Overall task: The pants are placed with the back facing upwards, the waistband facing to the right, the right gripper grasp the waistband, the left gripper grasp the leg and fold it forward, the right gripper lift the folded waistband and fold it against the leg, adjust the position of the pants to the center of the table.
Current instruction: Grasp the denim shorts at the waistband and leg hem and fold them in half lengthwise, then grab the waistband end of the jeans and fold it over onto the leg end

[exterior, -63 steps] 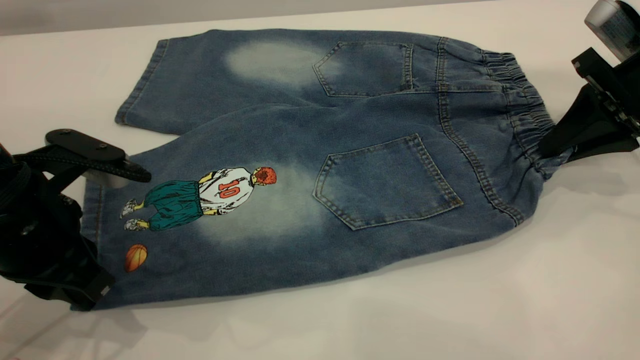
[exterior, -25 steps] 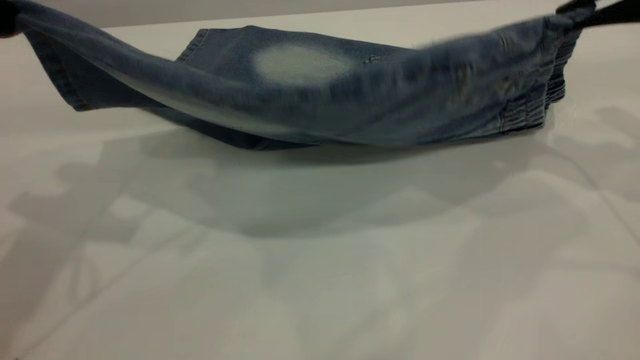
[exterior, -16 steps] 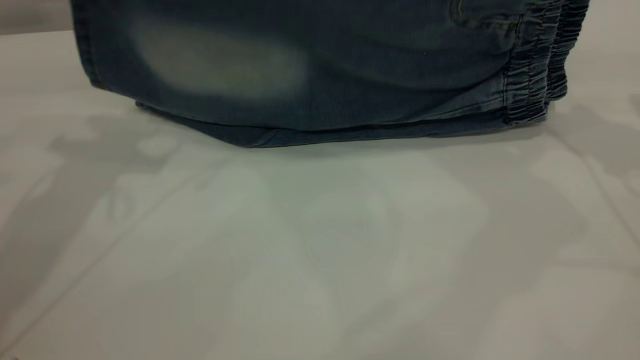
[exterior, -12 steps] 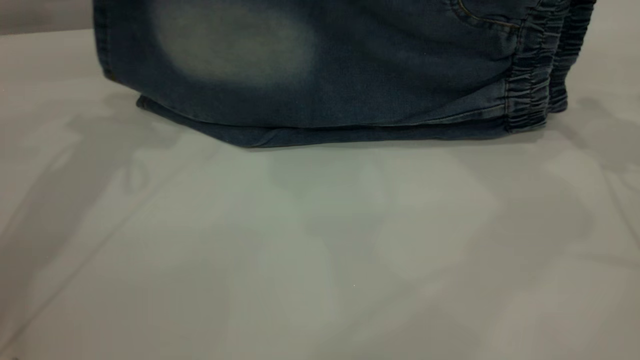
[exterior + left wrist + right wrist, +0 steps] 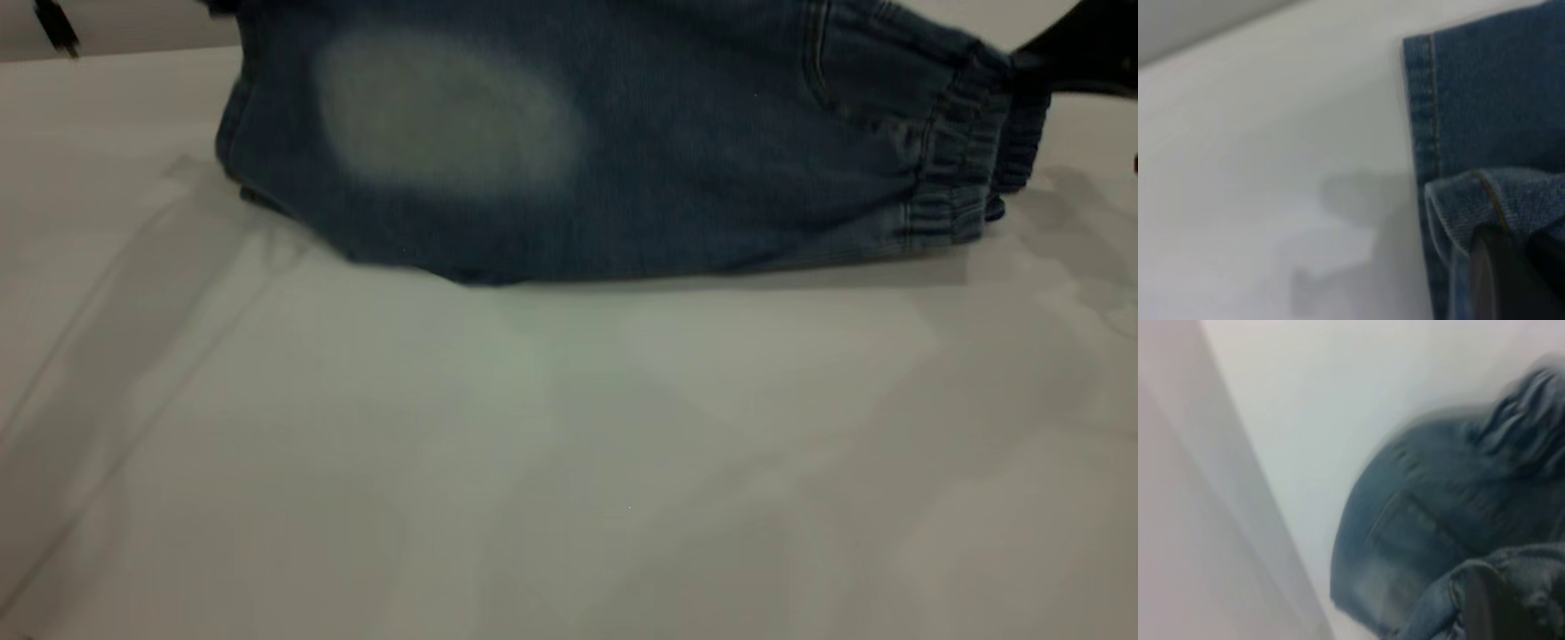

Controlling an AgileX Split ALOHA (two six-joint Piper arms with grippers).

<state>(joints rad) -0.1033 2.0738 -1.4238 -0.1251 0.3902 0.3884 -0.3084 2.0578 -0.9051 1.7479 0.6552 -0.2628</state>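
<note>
The right gripper [image 5: 1071,58] is seen at the 2 o'clock corner of the exterior view as a dark wedge against the gathered waistband [image 5: 969,151] of the pants [image 5: 622,178]. In the right wrist view a dark fingertip [image 5: 1488,607] is pressed into bunched denim, so the right gripper is recorded as clamped on the waistband. The left gripper [image 5: 1515,280] is observed in the left wrist view only as a dark finger with the stitched hem of a leg [image 5: 1471,200] curled over it; it is recorded as closed on that hem. In the exterior view only a small dark fragment is seen near 10 o'clock, and whether it belongs to this gripper cannot be told.

The pants are held up along their far edge, with the near edge resting on the surface [image 5: 569,462] at about 12 o'clock of the exterior view. The denim is doubled over, and a pale faded oval patch [image 5: 444,111] is turned toward the camera. The elastic waistband lies toward 3 o'clock and the leg hems toward 9 o'clock. The printed figure is not visible from any view. A second hem layer [image 5: 1485,100] is seen lying flat on the surface beneath the lifted one. Soft shadows are cast on the surface in front of the pants.
</note>
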